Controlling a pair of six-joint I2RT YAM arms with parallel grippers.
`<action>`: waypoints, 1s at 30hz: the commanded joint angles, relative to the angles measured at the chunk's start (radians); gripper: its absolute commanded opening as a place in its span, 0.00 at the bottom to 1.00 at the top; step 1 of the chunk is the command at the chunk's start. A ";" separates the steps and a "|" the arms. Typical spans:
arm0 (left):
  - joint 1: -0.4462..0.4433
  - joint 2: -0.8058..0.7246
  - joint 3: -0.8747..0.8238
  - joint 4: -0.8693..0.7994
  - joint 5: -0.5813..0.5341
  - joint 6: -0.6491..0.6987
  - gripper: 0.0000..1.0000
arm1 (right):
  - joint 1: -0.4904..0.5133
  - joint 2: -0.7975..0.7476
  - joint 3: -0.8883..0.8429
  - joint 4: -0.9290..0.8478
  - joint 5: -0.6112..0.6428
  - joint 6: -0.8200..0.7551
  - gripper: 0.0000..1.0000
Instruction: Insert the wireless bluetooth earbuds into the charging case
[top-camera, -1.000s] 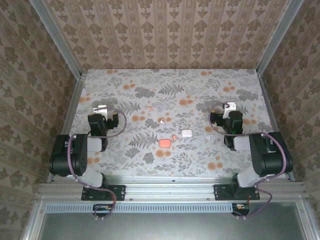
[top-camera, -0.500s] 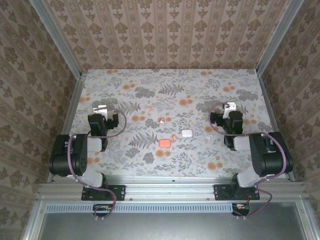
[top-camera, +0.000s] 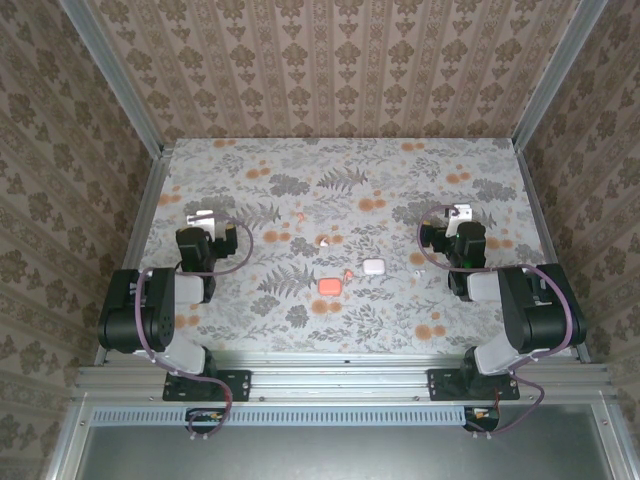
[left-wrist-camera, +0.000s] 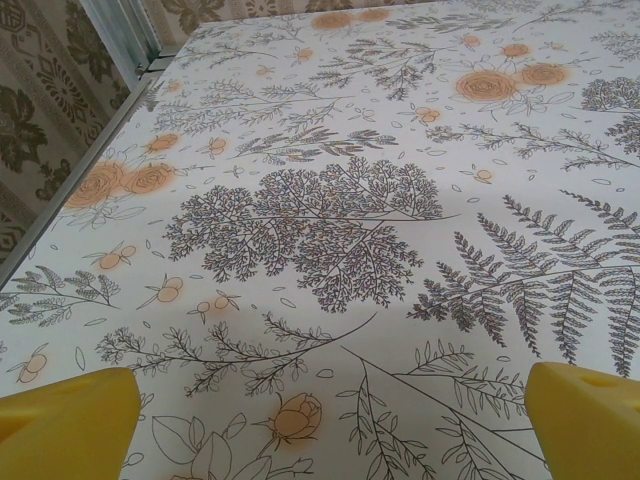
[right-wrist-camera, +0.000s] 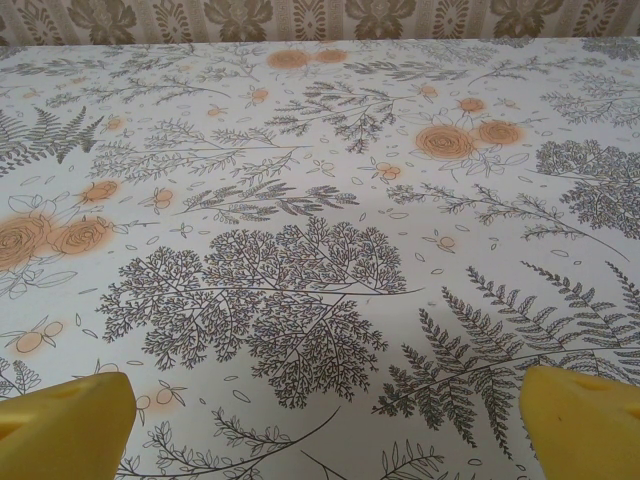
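Yellow-fingered left claw (left-wrist-camera: 325, 425) gapes wide, holding nothing; right claw (right-wrist-camera: 325, 420) likewise. We log both above the floral bench (top-camera: 300, 160), well apart. Between them: coral case (top-camera: 331, 285), white case (top-camera: 374, 267) just beside. One coral earbud (top-camera: 347, 274) sits between the cases; second coral earbud (top-camera: 303, 214) and white earbud (top-camera: 323, 240) farther back; second white earbud (top-camera: 415, 268) near right claw.

1 overhead view; 2 low, close wrist views across the same table (top-camera: 250, 170)

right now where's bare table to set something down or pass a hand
Bare: the far strip by the back wall, and the stretch between the left fingers and the coral case. Crowded: mid-table, around the coral case, white case and scattered earbuds.
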 joint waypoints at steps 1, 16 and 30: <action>0.010 -0.010 0.020 -0.002 0.017 0.002 1.00 | 0.007 -0.005 0.013 0.005 0.006 -0.002 1.00; -0.001 -0.078 0.070 -0.143 0.021 0.018 0.97 | 0.006 -0.163 0.142 -0.377 0.038 0.040 1.00; -0.279 -0.235 0.501 -1.024 0.082 -0.132 0.89 | 0.199 -0.251 0.707 -1.584 0.048 0.231 1.00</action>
